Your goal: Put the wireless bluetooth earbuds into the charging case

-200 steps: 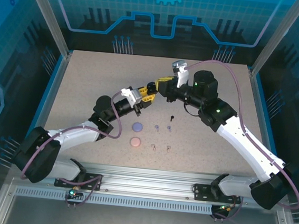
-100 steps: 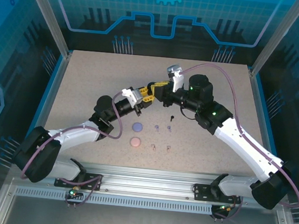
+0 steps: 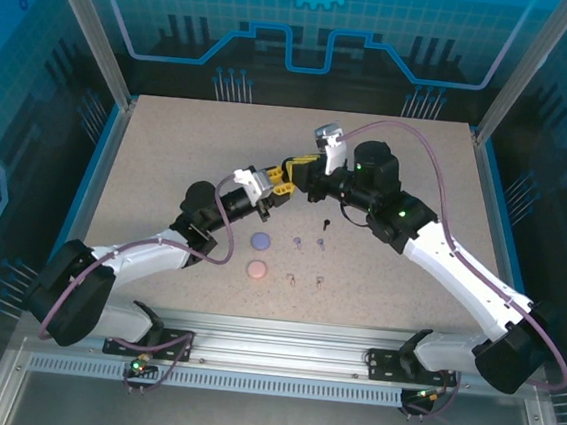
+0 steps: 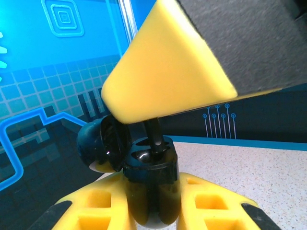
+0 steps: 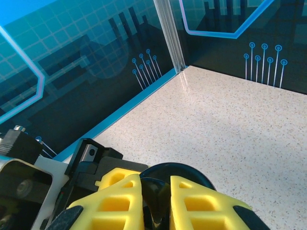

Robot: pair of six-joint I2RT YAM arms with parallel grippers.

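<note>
We found the left gripper clamped on the open black case, evidently to steady it as a receptacle. Directly above the case, the right gripper pinched a black earbud, its stem reaching into the case's well. On the case's near side lay the other earbuds.

Black case: base cut off by bottom edge, flanks hidden between left gripper fingers. Black bud: head hidden by right gripper. Top view: table buds too small for shape, case unreadable between grippers.
</note>
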